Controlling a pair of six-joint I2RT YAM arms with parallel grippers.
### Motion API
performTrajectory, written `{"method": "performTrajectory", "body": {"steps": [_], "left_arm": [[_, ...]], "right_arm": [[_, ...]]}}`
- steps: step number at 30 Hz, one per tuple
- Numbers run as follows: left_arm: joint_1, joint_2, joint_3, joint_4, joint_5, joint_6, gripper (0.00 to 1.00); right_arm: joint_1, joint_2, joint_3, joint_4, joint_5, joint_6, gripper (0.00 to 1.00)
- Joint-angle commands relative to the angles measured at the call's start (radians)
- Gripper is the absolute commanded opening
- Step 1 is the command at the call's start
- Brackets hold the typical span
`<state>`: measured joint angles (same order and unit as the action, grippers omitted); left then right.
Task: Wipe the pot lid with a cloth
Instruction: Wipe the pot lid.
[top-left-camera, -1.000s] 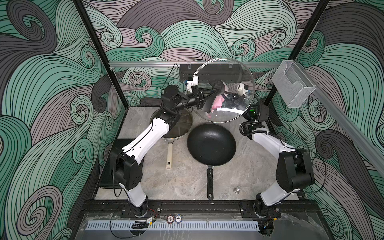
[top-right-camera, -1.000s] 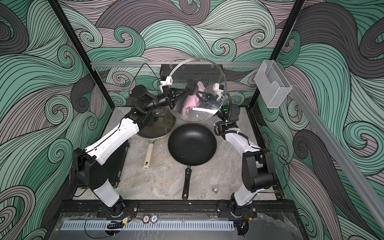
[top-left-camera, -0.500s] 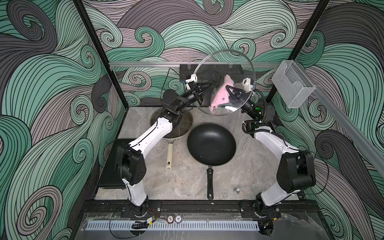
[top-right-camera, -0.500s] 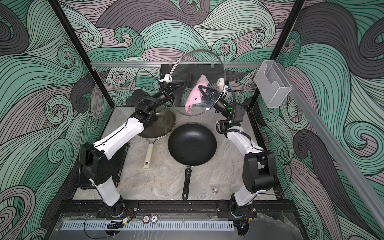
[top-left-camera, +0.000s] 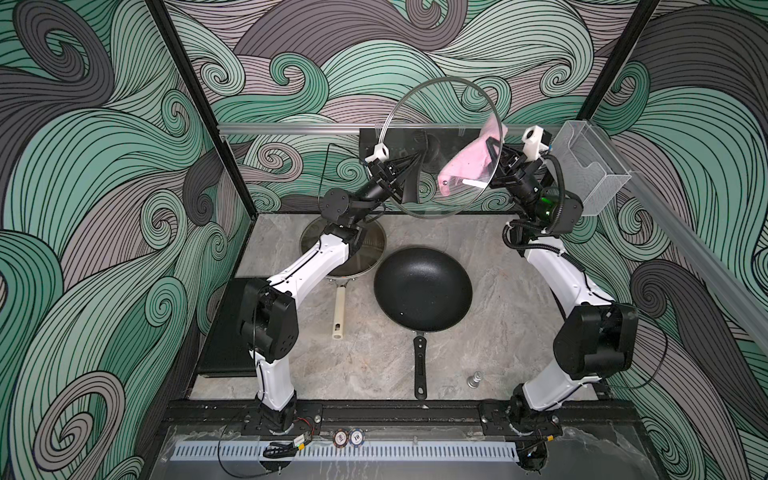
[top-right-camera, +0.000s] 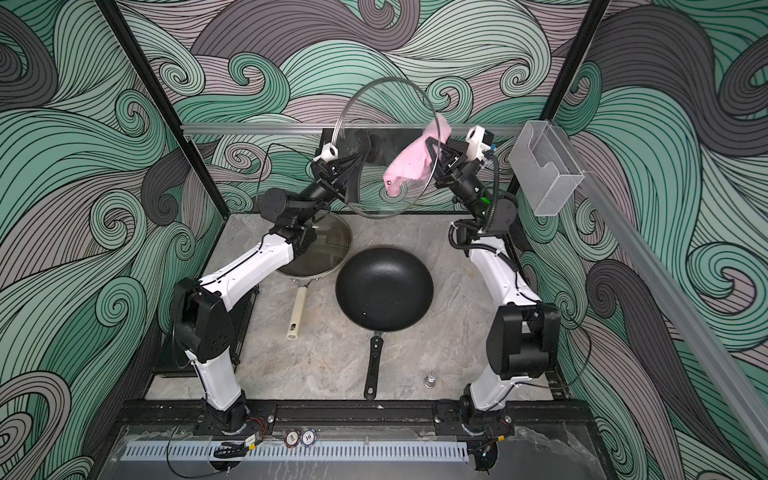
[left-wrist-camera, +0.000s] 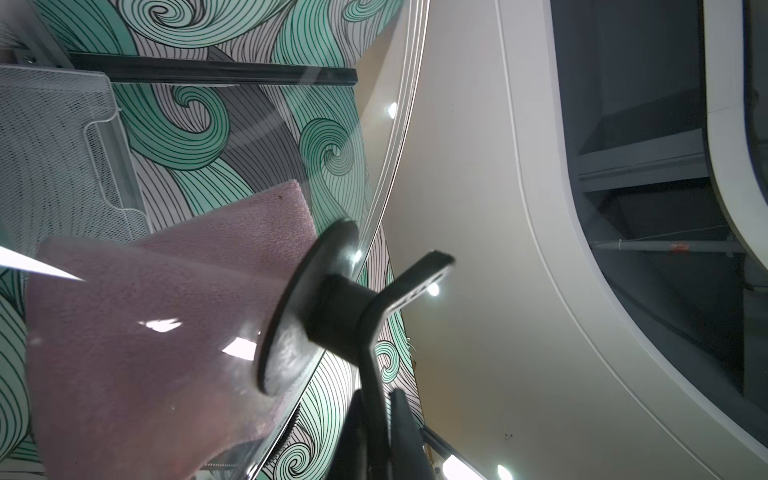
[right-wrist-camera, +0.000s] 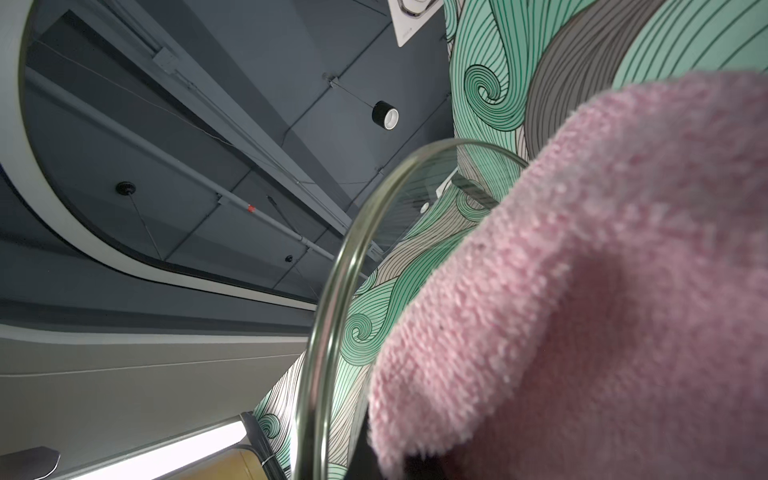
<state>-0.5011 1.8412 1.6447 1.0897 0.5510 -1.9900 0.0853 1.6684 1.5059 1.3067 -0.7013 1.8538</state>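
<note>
Because the glass pot lid is held up nearly on edge above the back of the counter, it stands like a wall between the two arms, and the wipe turns on that. The left claw is on the knob side, clamped on the black knob at the disc's centre. The right claw comes at the opposite face, pinched shut on the pink cloth. In both top views the cloth lies over the part of the disc nearer the right arm, hanging from the rim towards the centre, with one corner poking past the rim. The part nearer the left arm is bare glass, so the stroke probably has to run across the face, away from the right arm. Seen from the left wrist, the cloth shows through the glass just beside the knob's base. How firmly it presses on the glass cannot be told. The right claw's fingertips are buried in the cloth, which fills most of the right wrist view beside the lid's edge-on rim. A second glass lid rests on a pan on the counter, half hidden beneath the left arm.
</note>
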Motion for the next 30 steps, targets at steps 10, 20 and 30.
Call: {"method": "performTrajectory", "body": {"steps": [10, 20, 30], "left_arm": [[-0.092, -0.011, 0.067, 0.211, -0.048, -0.023, 0.00], [-0.169, 0.110, 0.258, 0.234, -0.045, -0.078, 0.00], [-0.204, 0.180, 0.377, 0.231, -0.055, -0.095, 0.00]], "right_arm": [[0.012, 0.130, 0.297, 0.098, 0.079, 0.128, 0.00], [0.060, 0.224, 0.428, 0.097, 0.089, 0.142, 0.00], [0.100, 0.338, 0.540, 0.053, 0.087, 0.131, 0.00]]}}
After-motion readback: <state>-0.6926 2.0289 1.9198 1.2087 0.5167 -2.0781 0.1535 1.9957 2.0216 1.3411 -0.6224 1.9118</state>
